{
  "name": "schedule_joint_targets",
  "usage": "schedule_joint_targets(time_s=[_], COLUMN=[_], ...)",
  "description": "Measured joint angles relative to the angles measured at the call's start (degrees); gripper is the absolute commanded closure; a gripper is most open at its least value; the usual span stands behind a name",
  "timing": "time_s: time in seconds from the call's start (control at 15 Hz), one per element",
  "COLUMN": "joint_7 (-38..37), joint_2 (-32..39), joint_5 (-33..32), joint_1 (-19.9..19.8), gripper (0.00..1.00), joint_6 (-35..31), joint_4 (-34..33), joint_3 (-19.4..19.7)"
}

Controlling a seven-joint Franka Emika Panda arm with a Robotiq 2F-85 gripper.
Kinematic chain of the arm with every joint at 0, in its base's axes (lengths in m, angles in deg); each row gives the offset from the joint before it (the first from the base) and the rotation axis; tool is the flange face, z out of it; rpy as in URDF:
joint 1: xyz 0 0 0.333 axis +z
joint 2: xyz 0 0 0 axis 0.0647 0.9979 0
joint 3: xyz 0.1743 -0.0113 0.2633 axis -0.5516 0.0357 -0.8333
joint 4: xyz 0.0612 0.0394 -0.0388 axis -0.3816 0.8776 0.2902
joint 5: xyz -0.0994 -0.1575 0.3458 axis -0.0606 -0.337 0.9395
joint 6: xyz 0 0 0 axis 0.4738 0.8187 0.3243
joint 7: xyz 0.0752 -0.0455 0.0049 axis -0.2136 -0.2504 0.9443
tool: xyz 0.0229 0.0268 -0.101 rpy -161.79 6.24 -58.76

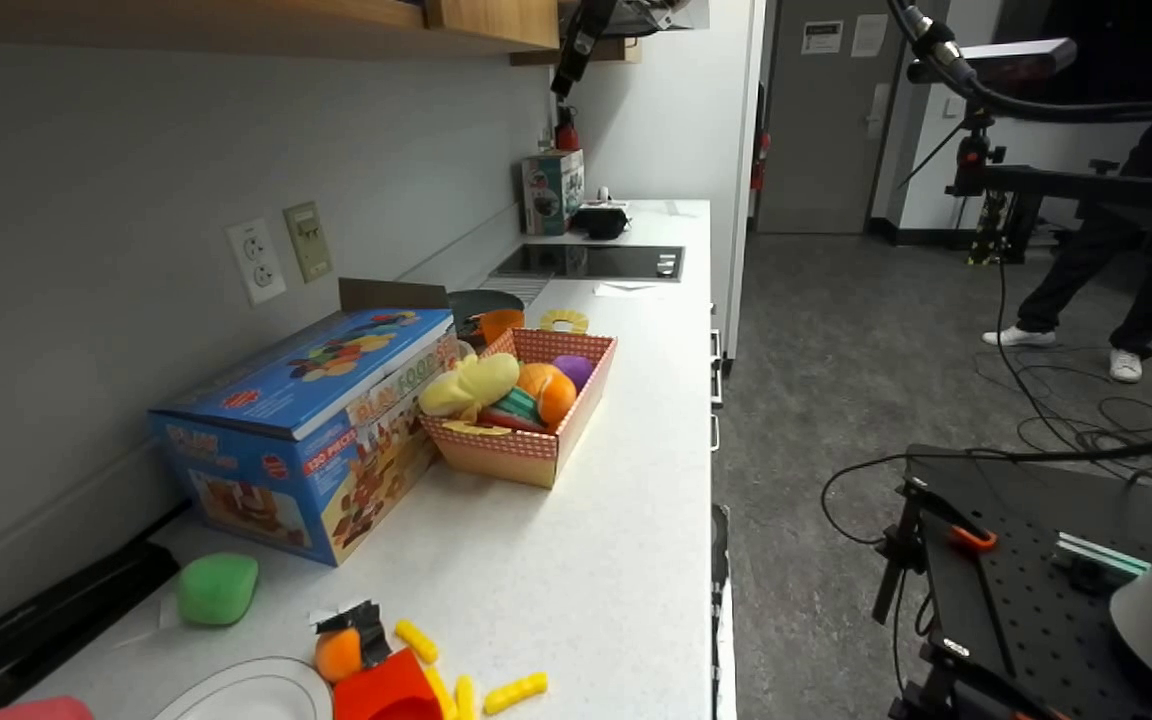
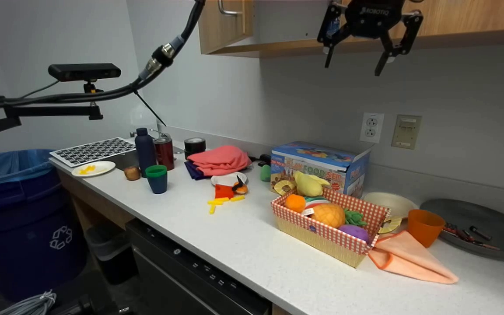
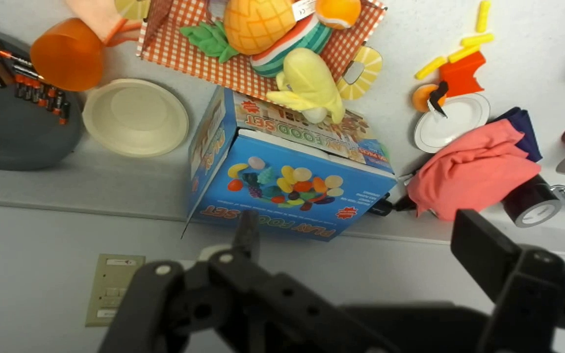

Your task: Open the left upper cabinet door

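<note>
Since the left upper cabinet door [image 2: 221, 28] looks swung partway out, I'd call the opening mostly done, assuming partway counts. Going left to right in an exterior view: a thick cable [image 2: 162, 57] climbs past the door's left side, then the door itself up at the top edge, metal handle [image 2: 230, 13] near its free edge, then what I read as the cabinet's inside [image 2: 287, 19]. Right of the handle and well apart from it hangs the gripper [image 2: 352, 70], fingers [image 3: 483, 255] spread, nothing in them. Next move, my guess: shift left and hook behind that free edge to push it wider, or just stay clear. Annoying bits: the frame chops off the door's top, so no clue how far it's really open. In an exterior view only slices of cabinet wood [image 1: 491, 22] show, can't tell which is door, and the wrist view misses it entirely.
</note>
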Motion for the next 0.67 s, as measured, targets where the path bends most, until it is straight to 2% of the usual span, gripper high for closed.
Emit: schedule_joint_targets(time_s=[0.67], joint_7=[0.42], joint_2=[0.07], joint_5=[-0.16], joint_1=[0.0], gripper=[0.0], joint_6=[1.03], joint_4=[0.02], joint_3=[-0.04])
